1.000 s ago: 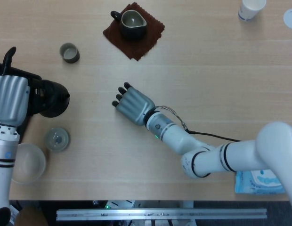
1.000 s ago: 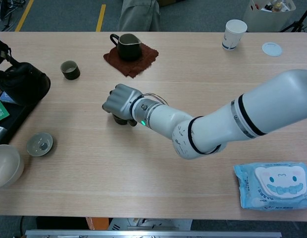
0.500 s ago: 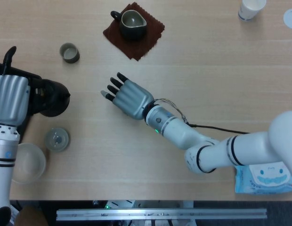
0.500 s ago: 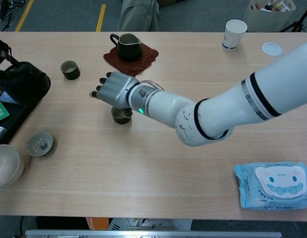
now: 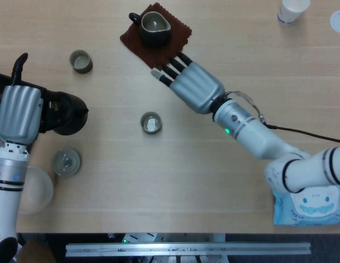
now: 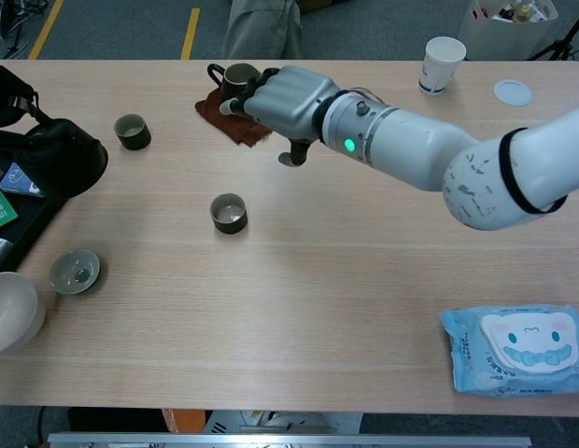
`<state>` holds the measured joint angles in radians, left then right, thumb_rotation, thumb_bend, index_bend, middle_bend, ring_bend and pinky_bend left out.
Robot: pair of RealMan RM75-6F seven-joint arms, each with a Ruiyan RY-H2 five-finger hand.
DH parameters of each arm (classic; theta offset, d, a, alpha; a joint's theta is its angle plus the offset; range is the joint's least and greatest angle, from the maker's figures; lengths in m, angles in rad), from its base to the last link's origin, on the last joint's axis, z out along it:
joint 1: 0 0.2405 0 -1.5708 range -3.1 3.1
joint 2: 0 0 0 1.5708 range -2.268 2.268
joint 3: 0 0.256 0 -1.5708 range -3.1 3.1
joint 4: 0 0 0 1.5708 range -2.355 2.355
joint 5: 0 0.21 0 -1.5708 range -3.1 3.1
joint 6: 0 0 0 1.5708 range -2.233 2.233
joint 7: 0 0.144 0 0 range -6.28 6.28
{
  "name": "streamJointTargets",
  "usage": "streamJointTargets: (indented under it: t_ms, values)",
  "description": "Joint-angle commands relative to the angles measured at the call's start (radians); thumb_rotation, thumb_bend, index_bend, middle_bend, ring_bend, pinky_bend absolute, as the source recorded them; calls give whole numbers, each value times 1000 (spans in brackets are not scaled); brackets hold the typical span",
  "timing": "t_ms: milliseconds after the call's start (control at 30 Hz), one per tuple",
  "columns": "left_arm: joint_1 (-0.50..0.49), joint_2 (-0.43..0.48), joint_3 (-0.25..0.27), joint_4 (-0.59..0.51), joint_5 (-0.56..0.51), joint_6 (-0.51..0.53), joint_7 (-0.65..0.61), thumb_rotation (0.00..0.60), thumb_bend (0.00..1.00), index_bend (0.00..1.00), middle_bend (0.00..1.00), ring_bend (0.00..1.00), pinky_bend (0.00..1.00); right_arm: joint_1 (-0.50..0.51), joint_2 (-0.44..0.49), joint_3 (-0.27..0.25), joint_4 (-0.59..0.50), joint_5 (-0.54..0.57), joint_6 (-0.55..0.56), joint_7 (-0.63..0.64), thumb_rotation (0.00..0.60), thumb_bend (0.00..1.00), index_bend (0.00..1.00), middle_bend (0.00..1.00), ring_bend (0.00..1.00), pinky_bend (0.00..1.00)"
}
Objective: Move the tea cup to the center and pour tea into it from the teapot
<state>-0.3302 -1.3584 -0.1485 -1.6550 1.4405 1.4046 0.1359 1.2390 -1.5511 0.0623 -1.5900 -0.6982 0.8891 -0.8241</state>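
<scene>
The small dark tea cup [image 5: 151,123] [image 6: 229,213] stands upright alone near the table's middle. My right hand [image 5: 194,85] [image 6: 285,101] hovers beyond it and to the right, open, fingers stretched out over the edge of the red cloth [image 5: 159,52]; it touches nothing. At the left edge my left hand [image 5: 19,112] grips the black teapot [image 5: 63,112] [image 6: 61,154] by its handle, spout side toward the cup. The teapot is well left of the cup.
A dark pitcher [image 5: 153,27] [image 6: 235,82] sits on the red cloth. A second cup [image 5: 80,61] is far left, a round lid [image 5: 66,162] and a white bowl [image 5: 33,189] near left. A paper cup [image 6: 444,51] and a wipes pack [image 6: 518,341] lie right.
My right hand has released the tea cup, opened, and lifted away toward the far right; the cup now stands uncovered. The left hand with the teapot has edged slightly right.
</scene>
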Motion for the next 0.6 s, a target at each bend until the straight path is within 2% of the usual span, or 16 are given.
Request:
streamJointTargets:
  t_ms: [33, 267, 600]
  values:
    - [-2, -4, -2, 4, 1, 2, 0, 519, 265, 1000, 1000, 873, 46, -60, 63, -25, -48, -59, 54, 52, 600, 298, 61, 119, 30, 79]
    - [-16, -20, -3, 20, 3, -15, -6, 522, 265, 1000, 1000, 872, 46, -191, 206, -57, -138, -155, 173, 149, 600, 296, 63, 155, 31, 80]
    - [-39, -53, 0, 64, 36, -19, -11, 521, 265, 999, 1000, 871, 46, -391, 373, -107, -233, -271, 353, 252, 600, 294, 123, 214, 61, 80]
